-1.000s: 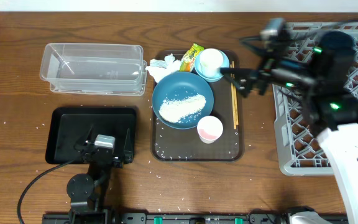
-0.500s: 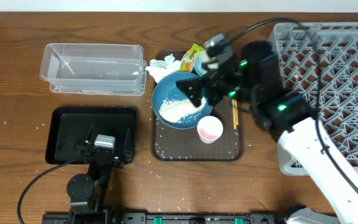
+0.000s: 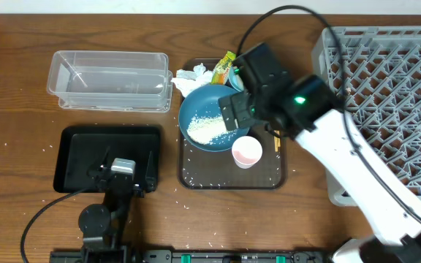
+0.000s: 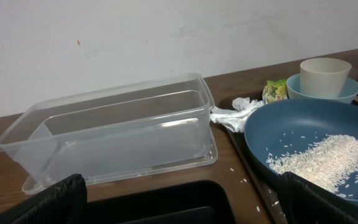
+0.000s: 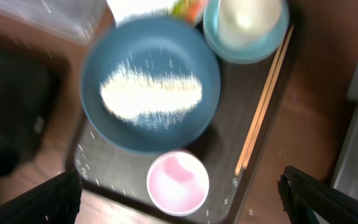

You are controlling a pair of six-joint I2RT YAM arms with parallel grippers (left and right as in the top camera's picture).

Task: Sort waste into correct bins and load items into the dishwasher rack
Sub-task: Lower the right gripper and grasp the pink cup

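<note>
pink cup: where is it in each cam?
Overhead: pink cup near the front of the brown tray, just below the blue plate.
Left wrist: not in view.
Right wrist: bottom centre, below the plate.
Shared landmark: the blue plate, in all three views.

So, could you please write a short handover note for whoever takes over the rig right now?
Left gripper: open, empty, at the black tray's near edge.
Right gripper: open, empty, above the brown tray.
On the brown tray: blue plate with rice, pink cup, white cup inside the blue bowl, chopsticks; tissue and wrapper at its far edge.
Done: nothing; clear tub, black tray and rack look empty.
Left: bin the waste, load the dishes.
</note>
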